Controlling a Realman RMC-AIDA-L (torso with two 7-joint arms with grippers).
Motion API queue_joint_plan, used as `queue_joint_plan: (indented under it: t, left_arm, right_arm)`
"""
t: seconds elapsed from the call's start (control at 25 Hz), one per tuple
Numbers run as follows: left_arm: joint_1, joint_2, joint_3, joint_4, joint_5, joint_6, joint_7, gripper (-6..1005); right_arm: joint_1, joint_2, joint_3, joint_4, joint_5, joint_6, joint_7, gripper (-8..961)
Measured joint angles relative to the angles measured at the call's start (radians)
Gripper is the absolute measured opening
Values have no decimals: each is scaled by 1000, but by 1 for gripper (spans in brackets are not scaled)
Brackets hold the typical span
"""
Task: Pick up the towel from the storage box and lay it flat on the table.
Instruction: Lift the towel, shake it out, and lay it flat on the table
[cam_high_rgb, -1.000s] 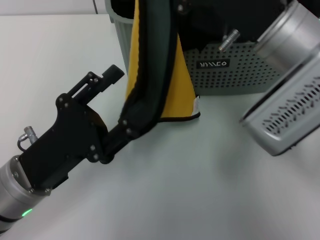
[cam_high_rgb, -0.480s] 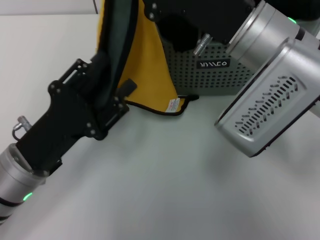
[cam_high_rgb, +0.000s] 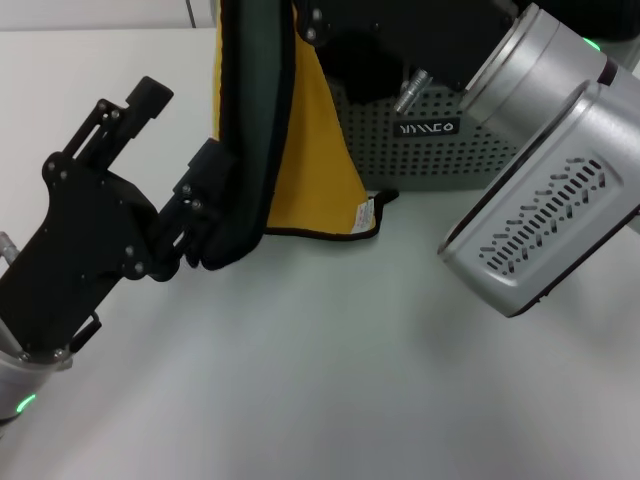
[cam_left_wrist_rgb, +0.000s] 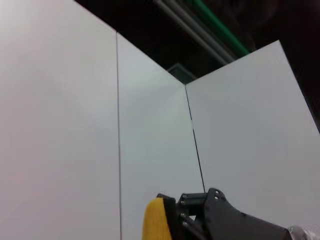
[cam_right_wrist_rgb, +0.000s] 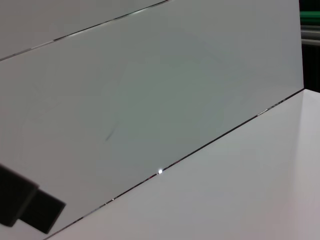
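The towel (cam_high_rgb: 312, 150), yellow on one side and dark grey-green on the other, hangs from the top of the head view in front of the storage box (cam_high_rgb: 470, 150). Its lower yellow corner with the white label hangs above the table (cam_high_rgb: 300, 380). My right gripper (cam_high_rgb: 345, 35) is up at the box's rim and holds the towel's top; in the left wrist view its black tip (cam_left_wrist_rgb: 167, 212) meets the yellow cloth (cam_left_wrist_rgb: 154, 220). My left gripper (cam_high_rgb: 180, 130) is left of the towel with its fingers apart. The towel's dark lower fold rests against the outer side of its nearer finger.
The right arm's silver housing (cam_high_rgb: 540, 220) hangs low over the table's right part and covers the box's right end. White wall panels fill both wrist views. A black block (cam_right_wrist_rgb: 25, 210) shows in a corner of the right wrist view.
The right arm has swung left with the towel, so the cloth hangs farther left. The left gripper has moved a little further left beside the towel, with the fold against its finger.
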Motion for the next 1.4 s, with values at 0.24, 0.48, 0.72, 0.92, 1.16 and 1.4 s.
queue_joint_plan:
  t: [0.24,0.48,0.72,0.92,1.16,1.4]
  left_arm:
    - [-24,0,2,-11,-22,-18,1,625]
    - [-55,0,-2,-12,-34,-100,2,624]
    - [-71,0,-1,-13,-71,-173,2,624]
    - [-51,0,-3,-23,-125,-208,-1,624]
    - [-37,5,-3,-60,-166,-215,3,623]
    - [-42,7,-2,-74,-181,-226,3,622]
  right_arm:
    - [10,-1,-5,9,0,-12,0,12]
    - [23,1,-10,13,0,-16,-2,13]
    - [44,1,-8,25,0,-16,-6,13]
    - [41,0,26,17,-9,-32,-12,14]
    - [30,-5,71,14,-11,-78,-11,15]
    - [31,-5,88,12,-12,-87,-9,15]
